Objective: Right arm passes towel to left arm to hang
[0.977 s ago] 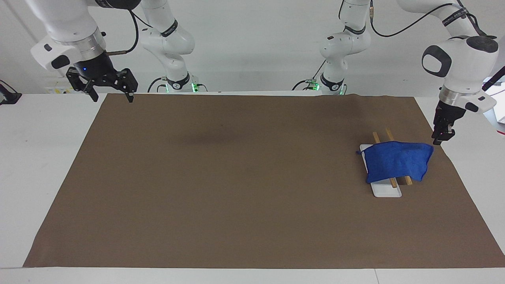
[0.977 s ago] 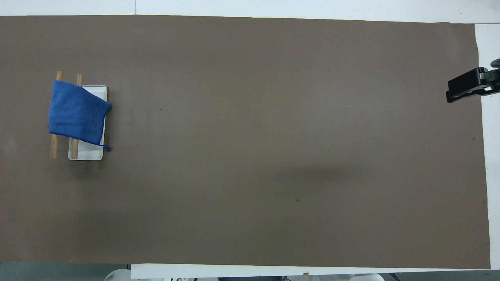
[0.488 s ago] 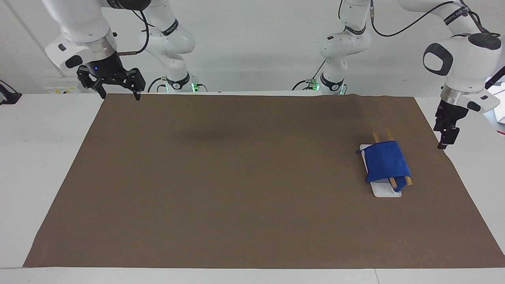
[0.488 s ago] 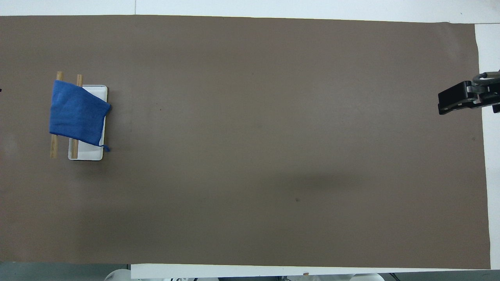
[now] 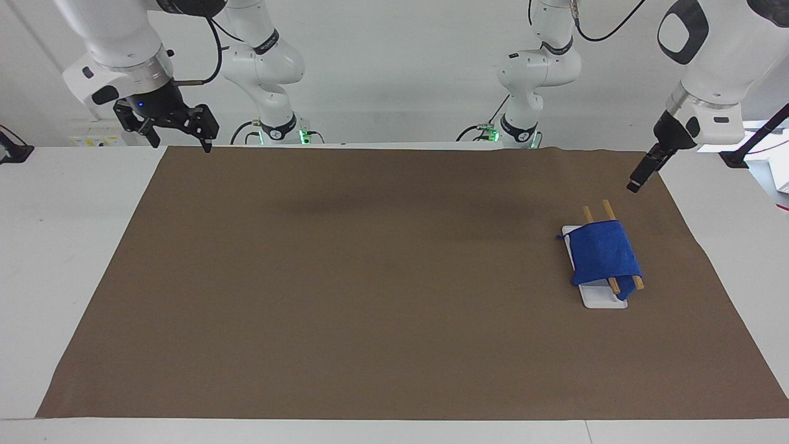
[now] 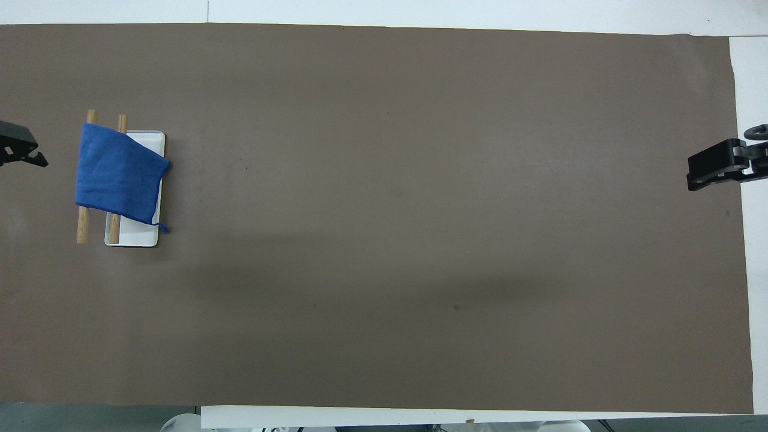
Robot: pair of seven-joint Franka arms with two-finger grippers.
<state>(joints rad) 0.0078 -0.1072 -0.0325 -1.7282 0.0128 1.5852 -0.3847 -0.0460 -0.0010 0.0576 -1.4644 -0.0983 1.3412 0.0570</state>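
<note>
The royal-blue towel (image 5: 601, 253) hangs over two wooden rods (image 5: 607, 209) on a white base (image 5: 601, 300), at the left arm's end of the brown mat. It also shows in the overhead view (image 6: 117, 174), draped across the rods (image 6: 82, 225) and the base (image 6: 135, 237). My left gripper (image 5: 633, 186) is up in the air, apart from the towel, over the mat's edge beside the rack; it holds nothing and also shows in the overhead view (image 6: 27, 157). My right gripper (image 5: 180, 147), with a blue light, is open and empty over the mat's edge at the right arm's end, and also shows in the overhead view (image 6: 714, 171).
The brown mat (image 5: 370, 277) covers most of the white table (image 5: 61, 246). The rack is the only object standing on it. The two arm bases (image 5: 277, 129) stand at the table's edge nearest the robots.
The left gripper let go of the towel's corner, which dropped over the rods, then rose and drew away toward the robots. The right gripper shifted only slightly.
</note>
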